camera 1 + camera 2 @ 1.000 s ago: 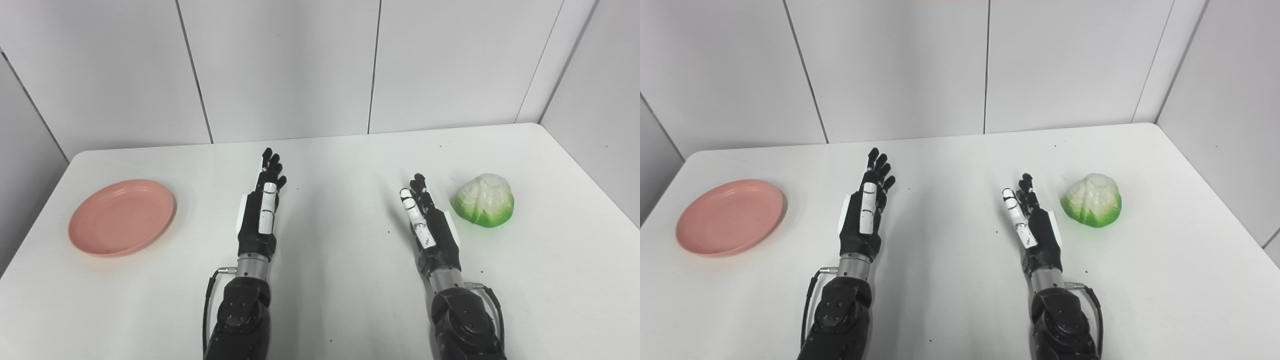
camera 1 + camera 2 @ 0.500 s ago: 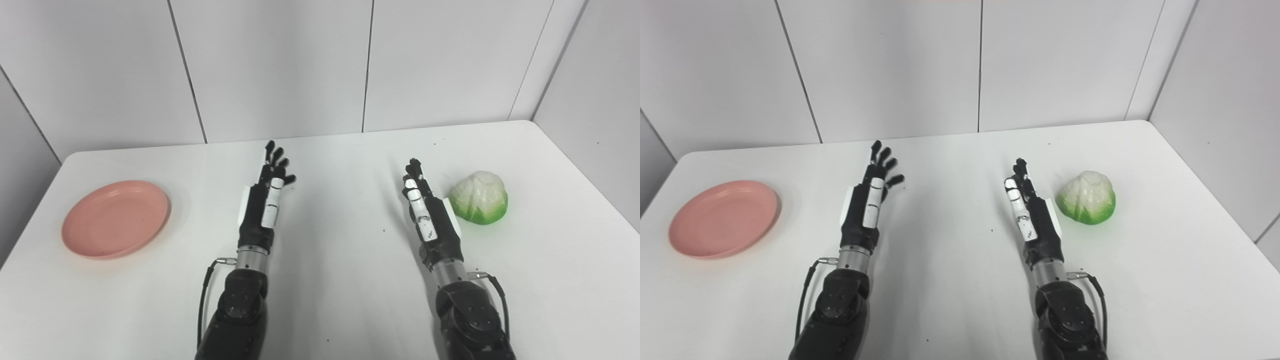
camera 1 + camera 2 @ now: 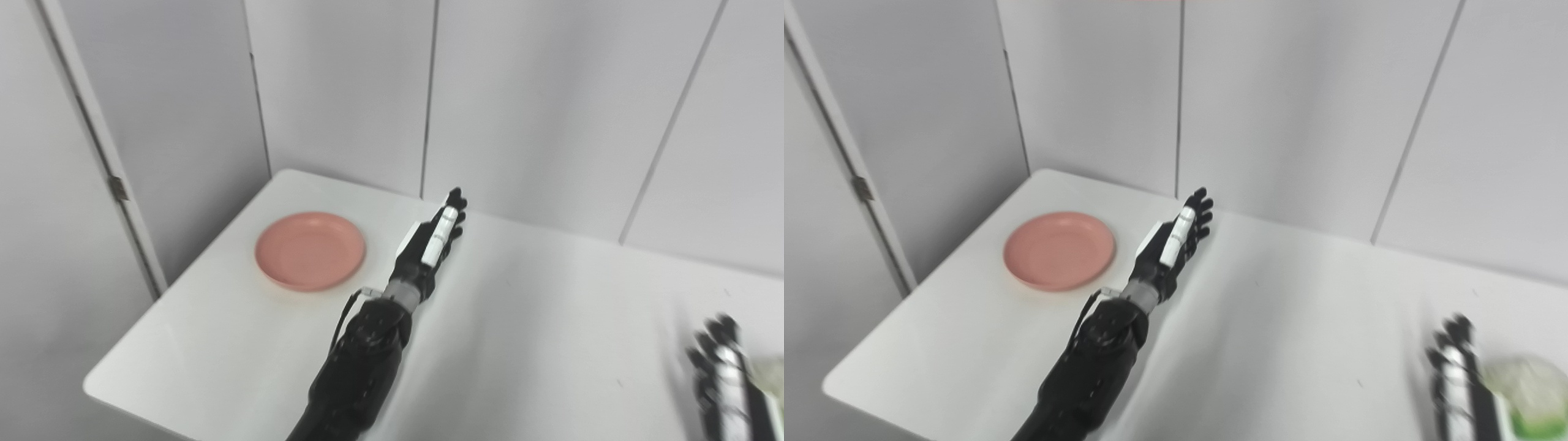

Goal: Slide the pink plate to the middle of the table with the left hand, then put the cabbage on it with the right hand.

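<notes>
Nothing is done yet: the pink plate [image 3: 310,250] sits near the bench [image 3: 520,318] corner, just left of the left hand [image 3: 429,242], whose empty fingers [image 3: 452,211] are spread. The right hand [image 3: 1461,376], blurred but holding nothing, waits beside the cabbage [image 3: 1522,386].

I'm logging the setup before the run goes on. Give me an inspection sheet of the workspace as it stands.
Surface: white table, a few dark specks.
Job's things: pink plate near the left edge, bare; cabbage at lower right, blurred.
Clutter: nothing seen.
Hands: left hand open, right of the plate, not touching it; right hand open, blurred, beside the cabbage.
Cables: thin cable looping at the left wrist.
Surroundings: grey wall panels.
</notes>
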`<act>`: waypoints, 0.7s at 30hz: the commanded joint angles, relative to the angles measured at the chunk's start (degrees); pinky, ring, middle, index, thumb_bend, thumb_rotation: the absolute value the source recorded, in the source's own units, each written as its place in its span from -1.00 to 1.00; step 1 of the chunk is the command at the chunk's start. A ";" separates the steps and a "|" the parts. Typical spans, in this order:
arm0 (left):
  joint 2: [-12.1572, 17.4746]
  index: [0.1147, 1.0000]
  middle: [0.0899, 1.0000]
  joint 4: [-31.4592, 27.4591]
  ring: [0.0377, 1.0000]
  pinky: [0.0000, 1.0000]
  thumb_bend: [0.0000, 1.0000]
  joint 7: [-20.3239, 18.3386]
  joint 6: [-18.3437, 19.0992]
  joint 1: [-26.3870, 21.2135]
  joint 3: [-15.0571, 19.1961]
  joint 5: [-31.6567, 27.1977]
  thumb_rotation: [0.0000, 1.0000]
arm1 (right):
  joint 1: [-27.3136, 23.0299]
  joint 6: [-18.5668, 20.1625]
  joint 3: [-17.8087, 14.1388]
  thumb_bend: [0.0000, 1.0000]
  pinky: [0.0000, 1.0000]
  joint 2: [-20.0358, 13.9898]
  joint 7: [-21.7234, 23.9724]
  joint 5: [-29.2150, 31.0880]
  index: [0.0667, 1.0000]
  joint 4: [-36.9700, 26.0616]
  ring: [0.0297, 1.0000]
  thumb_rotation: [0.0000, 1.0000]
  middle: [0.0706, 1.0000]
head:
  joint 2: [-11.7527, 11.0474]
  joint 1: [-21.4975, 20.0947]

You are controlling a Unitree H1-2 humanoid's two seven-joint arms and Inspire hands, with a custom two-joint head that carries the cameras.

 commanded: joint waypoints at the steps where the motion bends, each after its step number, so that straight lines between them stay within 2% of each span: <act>1: 1.77 0.94 0.97 -0.16 0.98 0.95 0.75 -0.68 -2.44 -1.53 2.00 -1.16 1.00 | -0.24 0.91 0.00 0.04 1.00 -0.22 0.01 0.20 1.00 -3.61 1.00 0.75 1.00 | -1.26 1.25; 4: 3.59 0.84 0.87 0.07 0.89 0.83 0.75 0.50 -2.93 -1.97 5.57 -2.73 1.00 | -0.18 2.23 0.32 0.10 1.00 -0.62 -0.23 -0.44 1.00 -4.60 1.00 0.74 1.00 | -2.02 1.77; 6: 5.11 0.82 0.85 0.62 0.88 0.87 0.76 0.23 -3.49 -2.20 6.76 -2.56 1.00 | -0.21 2.01 0.33 0.12 1.00 -0.61 -0.03 -0.28 1.00 -4.52 1.00 0.73 1.00 | -2.53 1.89; 9: 8.64 0.71 0.74 1.68 0.78 0.82 0.74 1.77 -5.25 -2.61 9.45 -1.69 1.00 | -0.17 1.32 0.52 0.22 1.00 -0.67 0.18 -0.60 1.00 -4.01 1.00 0.71 1.00 | -2.98 1.90; 12: 12.16 0.66 0.69 3.84 0.73 0.74 0.78 1.58 -6.40 -3.36 12.05 -2.77 1.00 | -0.33 0.48 0.66 0.25 1.00 -0.61 0.19 -0.87 1.00 -3.33 1.00 0.72 1.00 | -3.23 1.92; 15: 14.89 0.53 0.57 5.95 0.62 0.58 0.80 2.29 -7.24 -3.68 13.29 -1.77 1.00 | -0.23 0.66 0.70 0.28 1.00 -0.54 -0.06 -1.19 1.00 -3.45 1.00 0.72 1.00 | -3.35 1.80; 17: 17.10 0.49 0.53 7.67 0.58 0.56 0.78 3.00 -6.92 -3.82 13.89 -1.00 1.00 | -0.08 1.25 0.85 0.30 1.00 -0.57 -0.26 -1.64 1.00 -3.84 1.00 0.73 1.00 | -3.39 1.81; 20: 19.99 0.45 0.50 13.01 0.55 0.54 0.77 2.80 -10.25 -4.48 14.54 -1.22 1.00 | 0.05 1.59 0.93 0.31 1.00 -0.72 -0.10 -1.94 1.00 -4.25 1.00 0.73 1.00 | -3.36 1.85; 21: 20.76 0.39 0.44 14.93 0.47 0.44 0.79 3.18 -11.71 -4.64 14.83 -1.27 1.00 | 0.13 1.71 1.01 0.29 1.00 -0.74 -0.15 -2.10 1.00 -4.47 1.00 0.73 1.00 | -3.36 1.85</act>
